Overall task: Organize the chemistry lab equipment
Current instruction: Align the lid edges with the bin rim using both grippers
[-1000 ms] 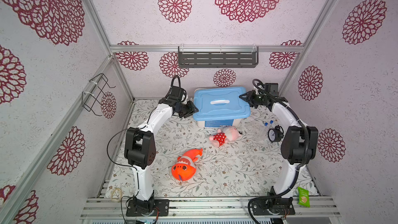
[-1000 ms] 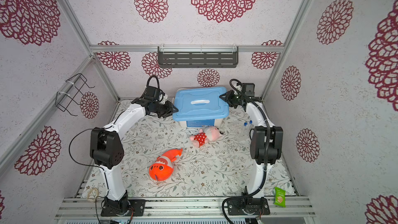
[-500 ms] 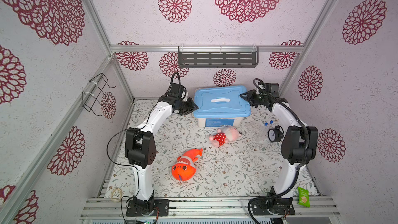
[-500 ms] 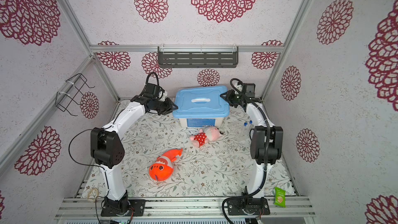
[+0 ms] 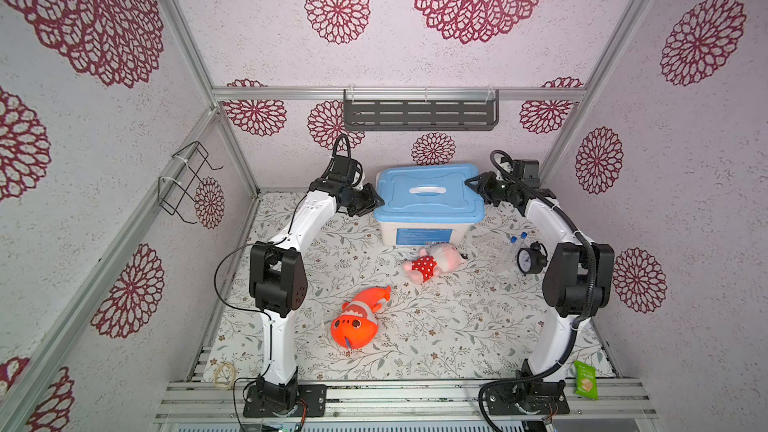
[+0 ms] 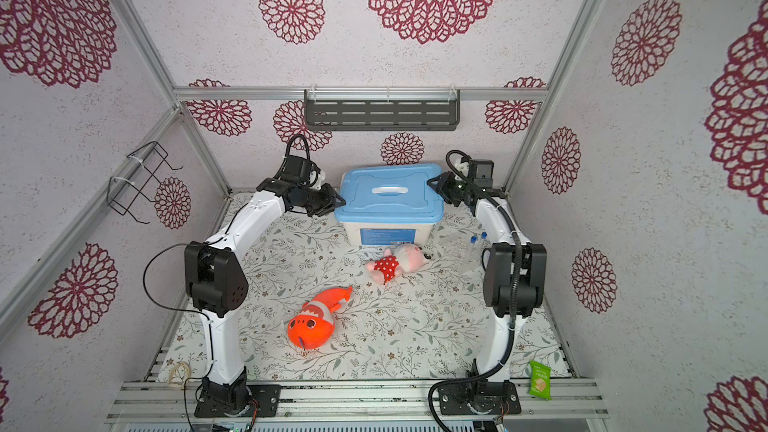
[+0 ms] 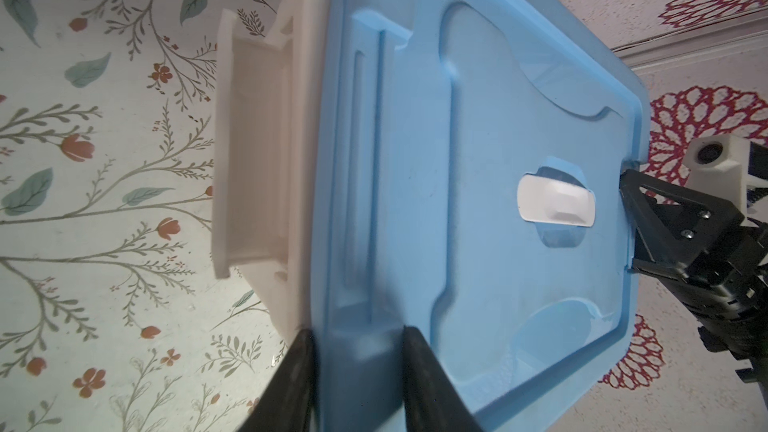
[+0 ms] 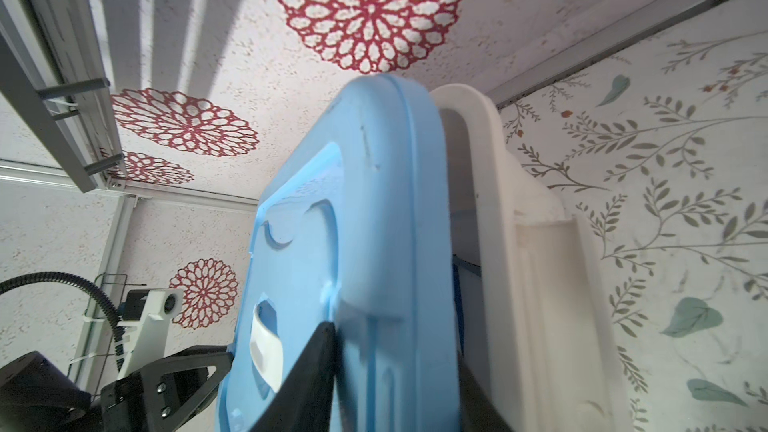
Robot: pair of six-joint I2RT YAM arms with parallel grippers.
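Blue lid (image 5: 403, 203) raised — pink doll (image 5: 434, 263) before box (image 5: 424, 235), clock (image 5: 528, 260) beside 2 tubes (image 5: 509, 250).

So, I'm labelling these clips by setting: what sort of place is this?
Probably a robot test booth: aluminium frame bars on rosette-papered walls, two white robot arms bolted to a metal front rail, gripping a blue plastic lid, and an orange plush fish on the floral-print tabletop.
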